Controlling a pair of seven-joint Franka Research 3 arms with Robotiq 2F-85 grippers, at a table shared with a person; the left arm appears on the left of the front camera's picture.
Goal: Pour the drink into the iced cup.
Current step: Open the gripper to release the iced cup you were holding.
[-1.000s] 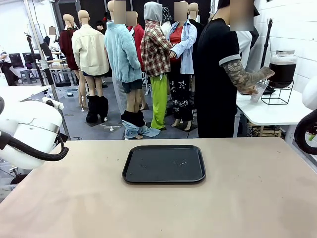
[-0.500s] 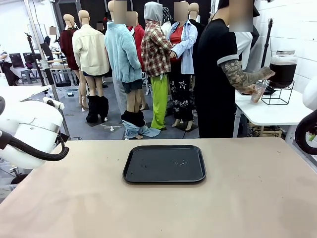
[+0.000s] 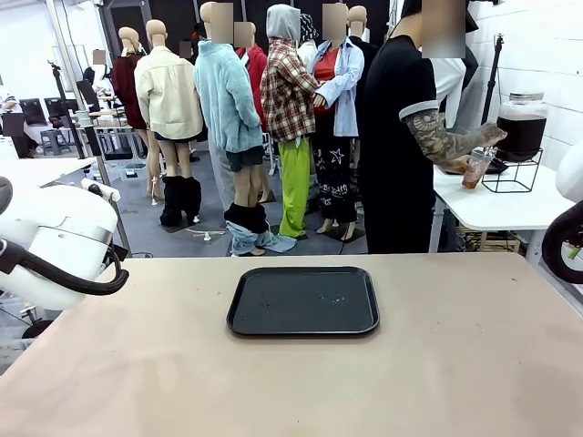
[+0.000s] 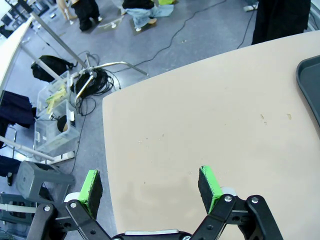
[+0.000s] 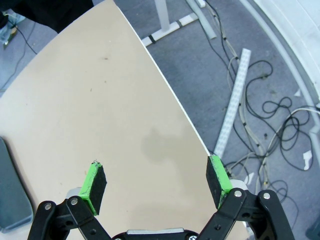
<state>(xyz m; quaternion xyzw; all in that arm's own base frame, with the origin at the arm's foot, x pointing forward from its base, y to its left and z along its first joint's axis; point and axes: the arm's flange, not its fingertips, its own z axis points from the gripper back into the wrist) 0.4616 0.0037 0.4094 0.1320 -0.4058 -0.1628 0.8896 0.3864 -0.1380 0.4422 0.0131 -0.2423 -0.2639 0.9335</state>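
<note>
Pouring: person's hand (image 3: 453,146) holds cup (image 3: 475,168) under jar (image 3: 520,126) spigot
Left gripper (image 4: 150,186): wide, nothing held
Right gripper (image 5: 157,181): wide, nothing held
Tray (image 3: 303,301): bare

Counter (image 3: 474,364) surface lies bare and passable all round the black tray (image 3: 303,301), the sole obstacle, set at centre toward 12 o'clock. Beyond the far edge at 1 o'clock a person (image 3: 401,137) stands, blocking passage toward the white side table (image 3: 496,205).
</note>
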